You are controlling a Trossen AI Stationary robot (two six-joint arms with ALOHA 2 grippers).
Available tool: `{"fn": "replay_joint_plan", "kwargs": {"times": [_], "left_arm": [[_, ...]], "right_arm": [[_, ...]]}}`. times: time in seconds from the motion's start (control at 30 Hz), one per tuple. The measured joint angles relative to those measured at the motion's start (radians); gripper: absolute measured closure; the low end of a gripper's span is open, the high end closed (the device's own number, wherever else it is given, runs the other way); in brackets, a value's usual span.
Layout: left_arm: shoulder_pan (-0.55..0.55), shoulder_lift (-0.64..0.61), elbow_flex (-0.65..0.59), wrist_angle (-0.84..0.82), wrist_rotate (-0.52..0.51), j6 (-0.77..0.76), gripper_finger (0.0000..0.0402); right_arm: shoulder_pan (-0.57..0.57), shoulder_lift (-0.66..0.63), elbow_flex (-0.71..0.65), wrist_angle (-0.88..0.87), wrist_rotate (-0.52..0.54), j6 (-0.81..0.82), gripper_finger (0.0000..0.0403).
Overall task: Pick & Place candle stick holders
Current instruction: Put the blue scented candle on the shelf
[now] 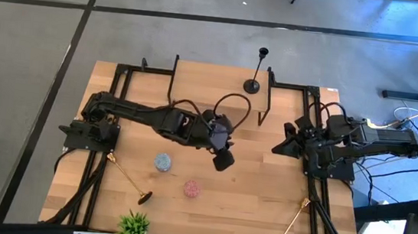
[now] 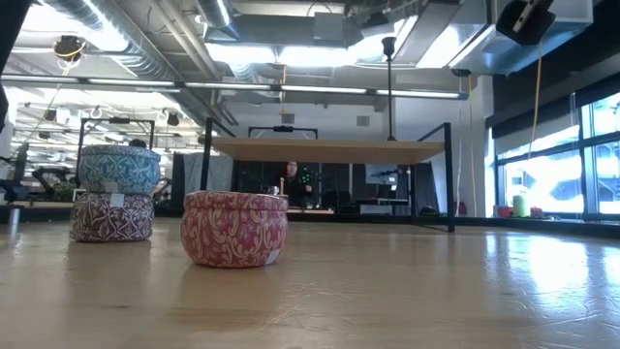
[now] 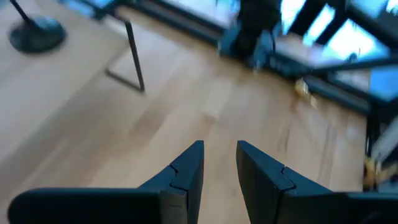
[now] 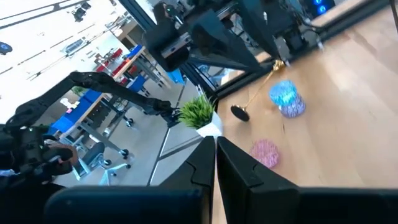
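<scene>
**Three holders out, both end effectors empty**

High view: wooden surface (image 1: pixel 265 176) fills the centre of the frame. Three candle stick holders counted: black holder (image 1: pixel 256 74) upright on the raised shelf (image 1: pixel 205 82) at upper centre; gold holder (image 1: pixel 128 178) lying at lower left, dark base toward the centre; second gold holder (image 1: pixel 291 226) lying at lower right by the surface edge. Two tins visible here: blue tin (image 1: pixel 162 162) and pink tin (image 1: pixel 191 188), apart, lower centre. One green plant (image 1: pixel 134 227) at the bottom edge. Left end effector (image 1: pixel 222 160) hangs mid-frame over bare wood. Right end effector (image 1: pixel 279 147) waits at right of centre.

Low view: shows what the top-down misses, the blue tin is stacked on a purple tin (image 2: pixel 111 217) at left, so three tins. Black holder stands on the shelf at upper centre. Only parts of the arms here, at the top corners.

Left wrist view: fingers (image 3: pixel 186 171) slightly parted, nothing between them. Black holder's base in the upper left corner.

Right wrist view: fingers (image 4: pixel 242 171) closed together, holding nothing. One gold holder, tins and plant beyond, centre right.
</scene>
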Motion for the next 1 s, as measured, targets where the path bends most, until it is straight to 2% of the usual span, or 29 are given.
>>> {"fn": "replay_joint_plan", "kwargs": {"times": [0.17, 0.33, 0.47, 0.6, 0.7, 0.8, 1.0], "left_arm": [[-0.038, 0.0, 0.0, -0.155, 0.021, -0.036, 0.0312], [-0.077, 0.001, -0.001, -0.291, -0.06, -0.088, 0.0312], [-0.099, 0.003, -0.042, -0.325, -0.085, -0.159, 0.0312], [-0.116, 0.0, -0.102, -0.305, -0.026, -0.225, 0.0313], [-0.127, -0.012, -0.169, -0.299, -0.002, -0.283, 0.0319], [-0.136, -0.08, -0.27, -0.256, -0.012, -0.37, 0.0329], [-0.164, -0.306, -0.589, -0.048, -0.046, -0.561, 0.0345]], "right_arm": [[0.0, 0.003, 0.0, -0.01, 0.009, 0.007, 0.0385], [0.0, 0.023, 0.0, -0.009, 0.035, 0.007, 0.0385], [0.0, 0.051, 0.0, -0.008, 0.038, 0.007, 0.0385], [0.0, 0.084, 0.0, -0.003, 0.038, 0.007, 0.0385], [0.0, 0.111, 0.0, 0.017, 0.037, 0.007, 0.0385], [0.0, 0.134, 0.0, 0.043, 0.037, 0.007, 0.0385], [0.0, 0.157, 0.0, 0.063, 0.037, 0.007, 0.0385]]}}
